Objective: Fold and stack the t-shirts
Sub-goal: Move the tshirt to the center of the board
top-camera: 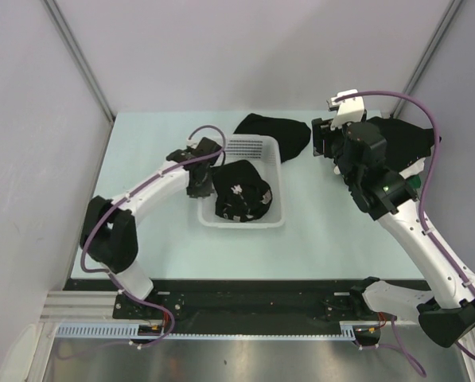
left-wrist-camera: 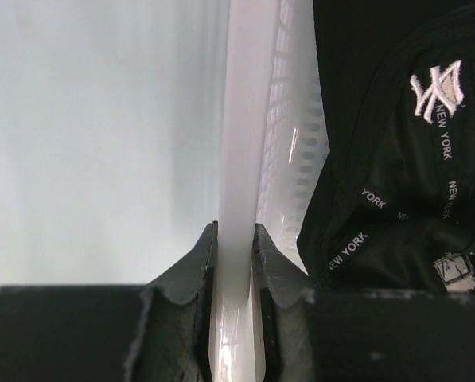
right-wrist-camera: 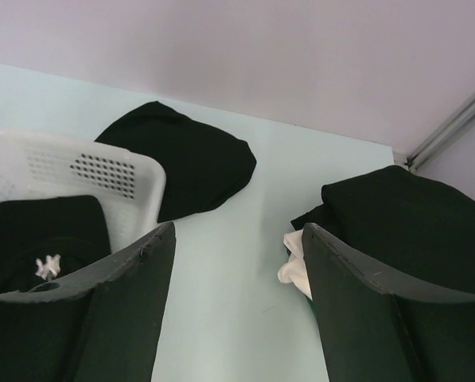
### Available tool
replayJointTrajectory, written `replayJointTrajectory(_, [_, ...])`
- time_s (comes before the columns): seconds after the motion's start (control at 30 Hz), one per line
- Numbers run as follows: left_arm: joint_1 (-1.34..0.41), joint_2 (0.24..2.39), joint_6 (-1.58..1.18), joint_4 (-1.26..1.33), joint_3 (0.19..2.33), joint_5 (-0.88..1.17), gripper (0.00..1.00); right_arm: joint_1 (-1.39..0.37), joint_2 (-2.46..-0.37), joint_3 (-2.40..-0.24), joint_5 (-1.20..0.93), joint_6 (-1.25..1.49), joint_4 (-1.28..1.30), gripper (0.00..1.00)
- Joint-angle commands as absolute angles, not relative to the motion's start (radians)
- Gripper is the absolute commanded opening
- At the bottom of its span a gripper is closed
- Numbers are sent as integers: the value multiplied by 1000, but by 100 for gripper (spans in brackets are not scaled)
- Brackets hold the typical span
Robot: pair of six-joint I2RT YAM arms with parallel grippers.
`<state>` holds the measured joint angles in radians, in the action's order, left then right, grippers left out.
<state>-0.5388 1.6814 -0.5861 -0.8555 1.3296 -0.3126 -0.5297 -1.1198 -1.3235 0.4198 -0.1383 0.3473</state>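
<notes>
A crumpled black t-shirt point(top-camera: 241, 199) with white "NEW YORK" lettering point(left-wrist-camera: 404, 159) lies in the white mesh basket point(top-camera: 257, 149). My left gripper point(top-camera: 199, 181) is shut on the basket's left rim point(left-wrist-camera: 241, 119), one finger on each side of the wall point(left-wrist-camera: 235, 232). Another black t-shirt point(top-camera: 273, 134) lies flat on the table behind the basket and also shows in the right wrist view point(right-wrist-camera: 185, 159). A pile of black t-shirts point(top-camera: 404, 137) sits at the far right, with a white one point(right-wrist-camera: 294, 259) showing under it. My right gripper point(top-camera: 323, 143) is open and empty above the table between them point(right-wrist-camera: 237, 235).
The pale green table point(top-camera: 142, 207) is closed in by grey walls on the left, back and right. A green bit point(top-camera: 413, 183) shows at the pile's near edge, partly hidden by the right arm. The basket wall point(right-wrist-camera: 78, 171) is at the right gripper's left.
</notes>
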Motion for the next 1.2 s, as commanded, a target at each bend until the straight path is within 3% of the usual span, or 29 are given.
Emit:
replayJointTrajectory(0.0, [-410, 1600, -646, -1038, 1316, -532, 0, -526, -1097, -1321, 394, -115, 341, 70])
replayJointTrajectory(0.2, [-264, 1621, -634, -1161, 1345, -569, 0, -526, -1086, -1315, 394, -118, 356, 70])
replayJointTrajectory(0.53, [-164, 1661, -608, -1209, 1347, -609, 1, -522, -1043, -1286, 413, -132, 374, 70])
replayJointTrajectory(0.6, [-155, 1672, -600, -1201, 1335, -607, 10, -520, -1032, -1276, 413, -133, 376, 70])
replayJointTrajectory(0.63, [-153, 1675, -600, -1198, 1330, -604, 22, -520, -1029, -1272, 416, -133, 377, 70])
replayJointTrajectory(0.7, [-152, 1678, -597, -1177, 1312, -589, 29, -517, -1022, -1264, 416, -133, 379, 70])
replayJointTrajectory(0.73, [-150, 1678, -594, -1166, 1305, -580, 37, -515, -1019, -1259, 419, -135, 379, 70])
replayJointTrajectory(0.83, [-144, 1696, -595, -1135, 1287, -540, 47, -511, -1011, -1255, 420, -141, 383, 70])
replayJointTrajectory(1.17, [-147, 1663, -592, -1074, 1315, -474, 49, -497, -993, -1252, 423, -158, 393, 71])
